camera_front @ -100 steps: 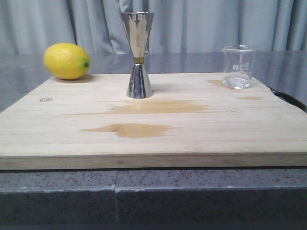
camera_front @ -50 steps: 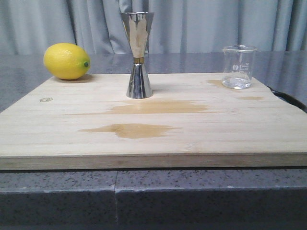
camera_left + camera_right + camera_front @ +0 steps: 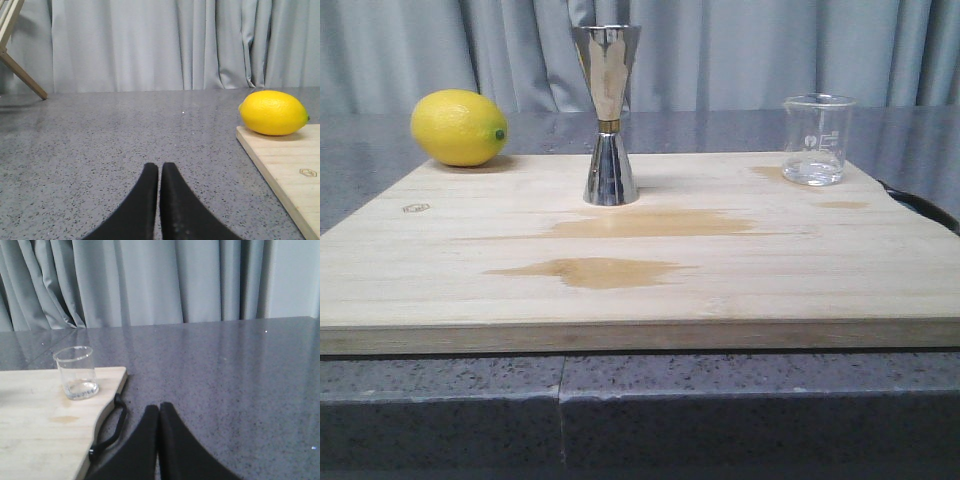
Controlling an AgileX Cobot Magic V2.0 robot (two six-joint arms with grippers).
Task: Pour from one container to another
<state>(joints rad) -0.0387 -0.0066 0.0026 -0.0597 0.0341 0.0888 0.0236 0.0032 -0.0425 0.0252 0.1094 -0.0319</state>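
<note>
The small clear glass beaker (image 3: 818,139) with white markings stands upright at the wooden board's far right corner, a little clear liquid in its bottom; the right wrist view shows the beaker (image 3: 76,372) too. The shiny steel jigger (image 3: 609,113) with a gold waist band stands upright at the board's back middle. Neither arm appears in the front view. My left gripper (image 3: 159,167) is shut and empty over the grey counter, left of the board. My right gripper (image 3: 159,407) is shut and empty over the counter, right of the board.
A yellow lemon (image 3: 459,127) lies at the board's far left corner, also the lemon (image 3: 273,113) in the left wrist view. The wooden board (image 3: 640,290) carries several tan patches. A black handle loop (image 3: 112,427) hangs off the board's right edge. Grey curtains close the back.
</note>
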